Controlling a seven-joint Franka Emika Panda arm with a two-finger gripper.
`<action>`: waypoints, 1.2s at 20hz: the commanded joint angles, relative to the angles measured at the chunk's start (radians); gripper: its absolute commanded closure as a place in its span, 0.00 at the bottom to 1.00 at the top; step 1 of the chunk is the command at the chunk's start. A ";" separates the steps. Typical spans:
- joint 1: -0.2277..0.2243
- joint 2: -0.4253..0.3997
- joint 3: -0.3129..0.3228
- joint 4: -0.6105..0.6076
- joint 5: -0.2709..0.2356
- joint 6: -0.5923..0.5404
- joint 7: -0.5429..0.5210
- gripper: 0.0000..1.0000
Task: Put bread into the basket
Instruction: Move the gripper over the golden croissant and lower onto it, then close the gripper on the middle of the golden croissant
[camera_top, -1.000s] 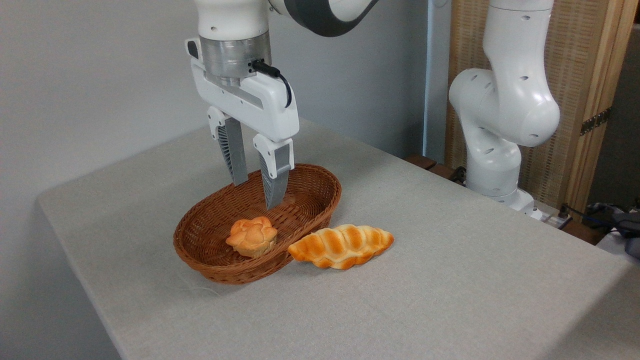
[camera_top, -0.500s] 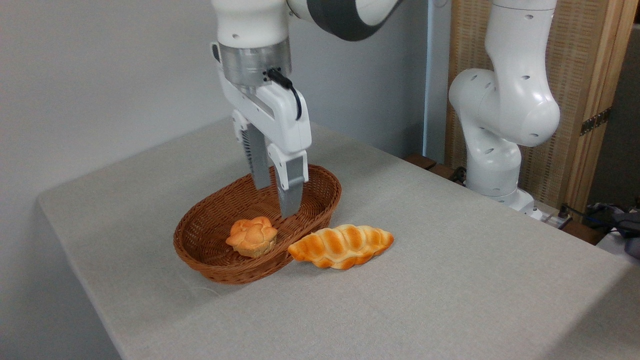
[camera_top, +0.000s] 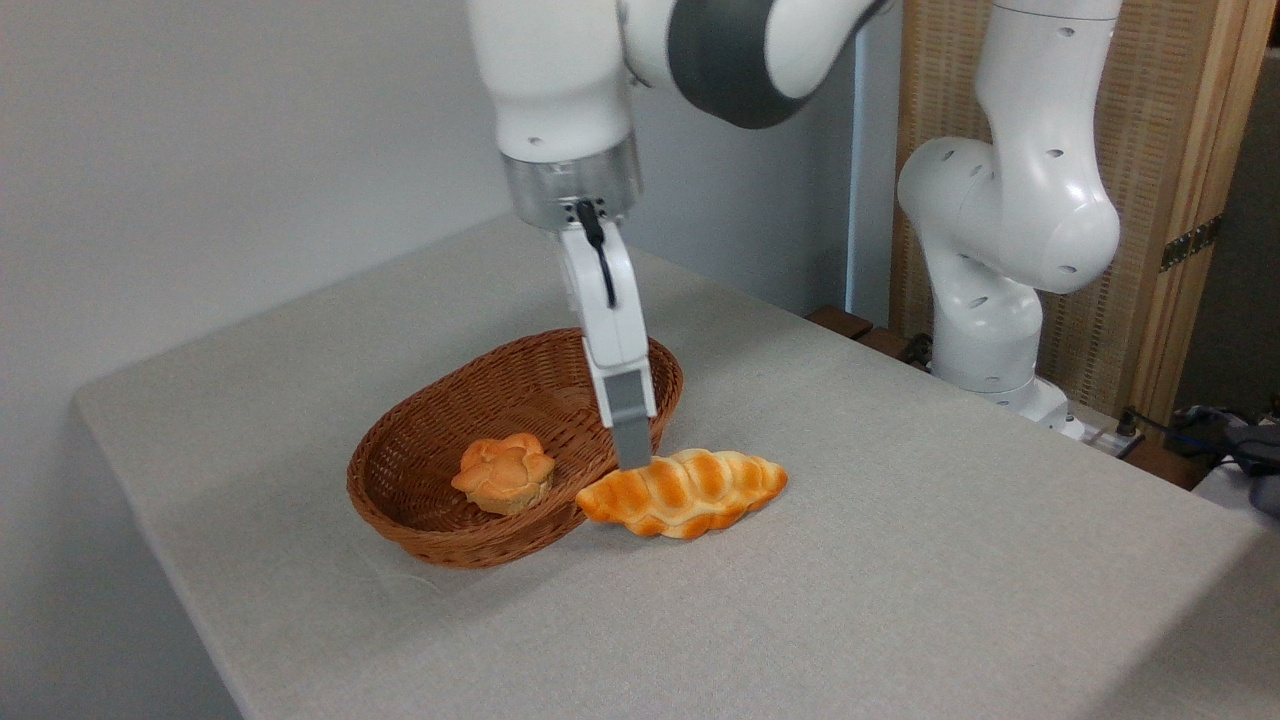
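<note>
End effector (camera_top: 632, 452) shifted from over oval brown wicker basket (camera_top: 420, 520) to just above long braided golden loaf (camera_top: 682, 490); finger spacing cannot be told. Loaf on grey surface (camera_top: 900, 560), beside basket; grasp judged imminent.

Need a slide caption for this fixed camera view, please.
Franka gripper edge-on above the long braided golden loaf lying beside the oval brown wicker basket holding a flower-shaped orange bun.

The golden braided bread (camera_top: 683, 492) lies flat on the table, touching the oval brown wicker basket (camera_top: 420, 520) at its right rim.
</note>
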 joint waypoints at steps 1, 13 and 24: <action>-0.009 -0.064 0.048 -0.063 0.019 -0.032 0.175 0.00; -0.017 -0.063 0.048 -0.134 0.082 -0.020 0.332 0.00; -0.022 -0.015 0.046 -0.150 0.110 -0.011 0.350 0.00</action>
